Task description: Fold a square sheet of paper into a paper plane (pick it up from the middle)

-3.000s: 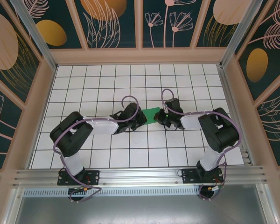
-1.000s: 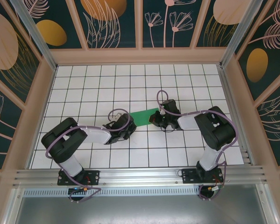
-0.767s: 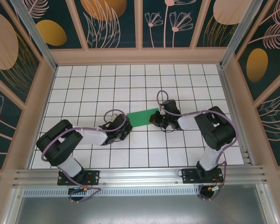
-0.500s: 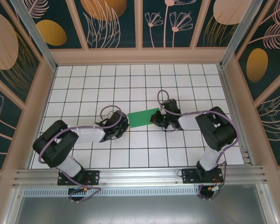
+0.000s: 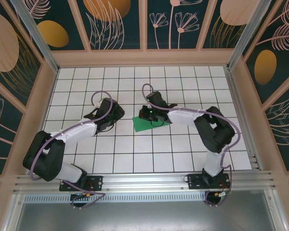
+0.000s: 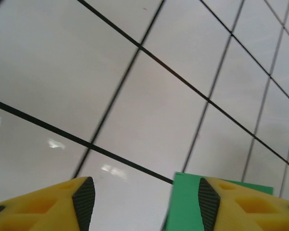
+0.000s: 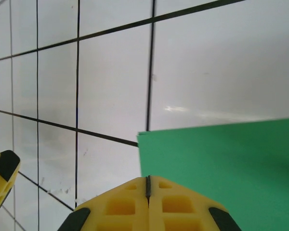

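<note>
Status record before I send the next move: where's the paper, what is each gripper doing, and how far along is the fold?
paper: green sheet lying flat on the white grid table, near its middle
left gripper: open, empty, off to the left of the sheet and apart from it
right gripper: shut, tips over the sheet near one corner; contact cannot be told
fold progress: a flat four-sided piece, no plane shape yet
</note>
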Tool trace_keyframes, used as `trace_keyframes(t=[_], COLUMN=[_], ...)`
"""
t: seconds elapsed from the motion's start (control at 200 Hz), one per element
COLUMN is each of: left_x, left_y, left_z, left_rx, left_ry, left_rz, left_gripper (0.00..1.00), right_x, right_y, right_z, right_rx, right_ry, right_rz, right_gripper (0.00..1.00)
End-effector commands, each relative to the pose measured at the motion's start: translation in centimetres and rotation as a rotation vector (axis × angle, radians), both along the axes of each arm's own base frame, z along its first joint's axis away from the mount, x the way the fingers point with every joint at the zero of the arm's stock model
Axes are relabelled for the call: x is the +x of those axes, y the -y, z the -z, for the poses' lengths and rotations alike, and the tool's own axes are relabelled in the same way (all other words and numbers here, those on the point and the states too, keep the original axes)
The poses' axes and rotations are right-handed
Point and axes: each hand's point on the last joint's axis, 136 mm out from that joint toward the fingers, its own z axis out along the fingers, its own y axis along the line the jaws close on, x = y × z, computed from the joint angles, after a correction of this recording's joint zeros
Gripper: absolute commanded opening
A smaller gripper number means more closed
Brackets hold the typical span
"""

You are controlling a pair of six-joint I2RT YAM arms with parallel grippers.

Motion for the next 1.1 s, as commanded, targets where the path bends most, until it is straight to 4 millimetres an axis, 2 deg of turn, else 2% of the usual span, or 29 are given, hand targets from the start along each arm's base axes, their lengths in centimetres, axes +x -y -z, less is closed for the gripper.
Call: trace_keyframes(t=[0.0, 0.2, 0.31, 0.385, 0.46, 0.55, 0.645, 0.701, 0.796, 0.896, 0.996, 1.096], left_x=[-0.2, 0.2, 0.4, 0.6, 0.6, 0.6, 0.3, 0.0, -0.4, -1.0, -1.5, -2.0], left_y=[-1.8, -3.7, -4.1, -4.1, -4.0, -3.8, -3.5, -3.2, -2.3, -1.1, -0.1, 0.3], left_z=[0.0, 0.0, 0.1, 0.1, 0.0, 0.0, 0.3, 0.6, 1.0, 1.3, 1.5, 1.7], left_rx=[0.087, 0.132, 0.150, 0.151, 0.150, 0.143, 0.127, 0.112, 0.068, 0.015, -0.031, -0.052], left_ry=[-0.029, -0.021, -0.021, -0.016, -0.012, -0.010, -0.017, -0.026, -0.033, -0.042, -0.041, -0.039], left_rz=[0.049, 0.035, 0.045, 0.055, 0.064, 0.075, 0.095, 0.110, 0.146, 0.204, 0.247, 0.273], left_gripper=[0.73, 0.98, 0.98, 0.99, 0.98, 0.99, 0.99, 0.99, 0.98, 0.99, 0.99, 0.99], right_x=[-0.2, 0.1, -1.0, -2.8, -5.4, -8.4, -9.7, -9.6, -8.0, -5.9, -4.4, -3.4], right_y=[-0.3, -2.0, -2.4, -2.4, -1.5, 0.8, 3.5, 4.6, 5.8, 7.8, 9.6, 10.5], right_z=[2.9, 4.6, 5.5, 6.4, 7.3, 7.7, 6.8, 5.8, 3.4, 1.2, 0.2, 0.7], right_rx=[-0.123, -0.170, -0.201, -0.225, -0.269, -0.328, -0.376, -0.387, -0.369, -0.384, -0.383, -0.385], right_ry=[-0.051, -0.089, -0.125, -0.168, -0.206, -0.235, -0.219, -0.187, -0.123, -0.055, -0.029, -0.043], right_rz=[0.015, 0.004, -0.039, -0.103, -0.181, -0.254, -0.253, -0.224, -0.104, 0.083, 0.226, 0.285], right_gripper=[0.00, 0.01, 0.00, 0.00, 0.00, 0.01, 0.02, 0.06, 0.15, 0.32, 0.43, 0.50])
